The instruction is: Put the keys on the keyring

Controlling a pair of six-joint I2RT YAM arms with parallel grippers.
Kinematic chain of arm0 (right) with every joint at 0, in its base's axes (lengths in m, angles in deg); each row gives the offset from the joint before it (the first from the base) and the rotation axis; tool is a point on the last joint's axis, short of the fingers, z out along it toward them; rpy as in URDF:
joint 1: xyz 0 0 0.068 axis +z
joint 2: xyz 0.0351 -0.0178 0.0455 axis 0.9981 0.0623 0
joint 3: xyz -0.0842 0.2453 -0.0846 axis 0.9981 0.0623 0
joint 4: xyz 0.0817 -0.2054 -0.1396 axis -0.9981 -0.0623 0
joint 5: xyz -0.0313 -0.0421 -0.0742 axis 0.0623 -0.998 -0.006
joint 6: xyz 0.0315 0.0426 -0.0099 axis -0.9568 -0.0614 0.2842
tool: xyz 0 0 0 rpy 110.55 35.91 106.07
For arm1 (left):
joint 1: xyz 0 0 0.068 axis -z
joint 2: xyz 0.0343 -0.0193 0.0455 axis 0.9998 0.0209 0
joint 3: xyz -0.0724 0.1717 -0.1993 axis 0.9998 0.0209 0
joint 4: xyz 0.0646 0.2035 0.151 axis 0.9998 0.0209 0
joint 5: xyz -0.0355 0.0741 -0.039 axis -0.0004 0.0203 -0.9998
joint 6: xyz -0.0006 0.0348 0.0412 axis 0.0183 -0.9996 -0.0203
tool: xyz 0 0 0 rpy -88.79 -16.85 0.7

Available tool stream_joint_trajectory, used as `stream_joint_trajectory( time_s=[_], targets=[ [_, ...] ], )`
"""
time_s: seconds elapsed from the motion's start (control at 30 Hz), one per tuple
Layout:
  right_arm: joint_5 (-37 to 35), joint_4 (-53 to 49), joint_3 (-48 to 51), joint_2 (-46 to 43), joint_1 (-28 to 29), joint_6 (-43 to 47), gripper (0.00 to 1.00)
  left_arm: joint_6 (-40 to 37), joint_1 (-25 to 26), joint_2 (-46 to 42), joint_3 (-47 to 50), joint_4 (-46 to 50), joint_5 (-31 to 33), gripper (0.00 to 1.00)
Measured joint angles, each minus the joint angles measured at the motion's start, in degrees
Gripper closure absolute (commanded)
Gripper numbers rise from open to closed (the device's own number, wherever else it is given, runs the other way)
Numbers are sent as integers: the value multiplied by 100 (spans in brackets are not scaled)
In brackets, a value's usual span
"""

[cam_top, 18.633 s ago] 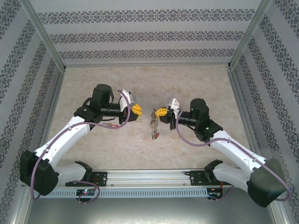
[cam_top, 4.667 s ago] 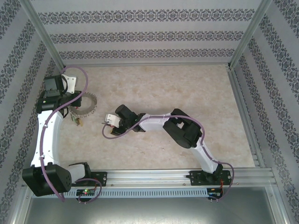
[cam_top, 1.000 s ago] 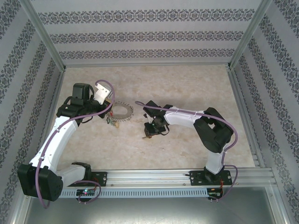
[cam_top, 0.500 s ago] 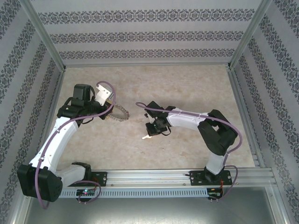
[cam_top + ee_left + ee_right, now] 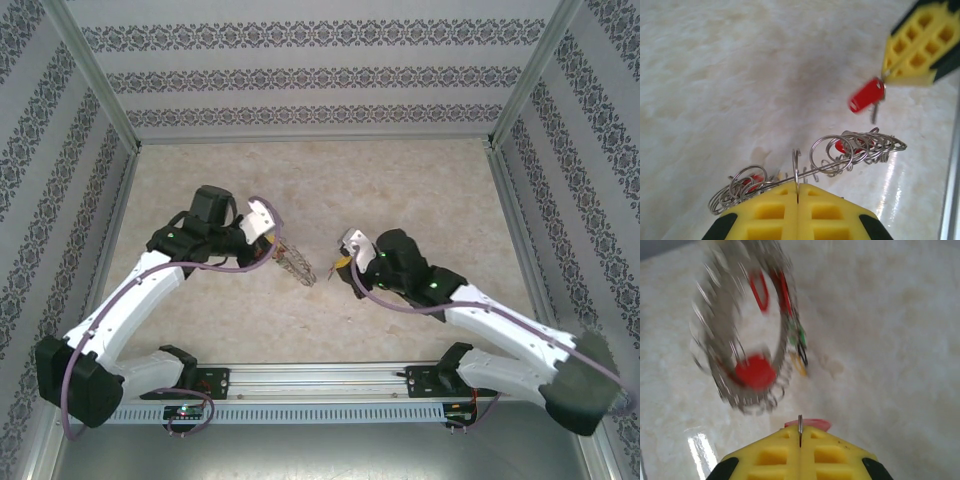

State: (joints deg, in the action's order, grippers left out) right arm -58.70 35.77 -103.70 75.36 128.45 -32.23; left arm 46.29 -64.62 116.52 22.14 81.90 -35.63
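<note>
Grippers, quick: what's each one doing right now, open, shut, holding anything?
Left gripper: shut on the keyring.
Right gripper: shut on a red-tagged key.

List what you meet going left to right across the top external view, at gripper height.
left arm → left gripper → keyring → right gripper, pinching a red-tagged key → right arm
</note>
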Motion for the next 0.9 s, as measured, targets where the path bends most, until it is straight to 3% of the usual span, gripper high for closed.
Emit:
stream_joint_trajectory(
  time_s=[0.13, 0.37, 0.63, 0.9],
  targets=[
    [479, -413, -85, -435, -343, 802, 100, -258, 518, 400, -160, -7, -9, 100],
    [1314, -1038, -470, -254, -704, 1497, 100, -444, 1217, 778, -310, -315, 70, 100],
    [1744, -994, -708, 354, -704, 1510, 100, -361, 1786, 1207, -396, -824, 435, 100],
    [1600, -914, -684, 269, -743, 1386, 100, 42, 1928, 1300, -343, -1360, 852, 100]
  ],
)
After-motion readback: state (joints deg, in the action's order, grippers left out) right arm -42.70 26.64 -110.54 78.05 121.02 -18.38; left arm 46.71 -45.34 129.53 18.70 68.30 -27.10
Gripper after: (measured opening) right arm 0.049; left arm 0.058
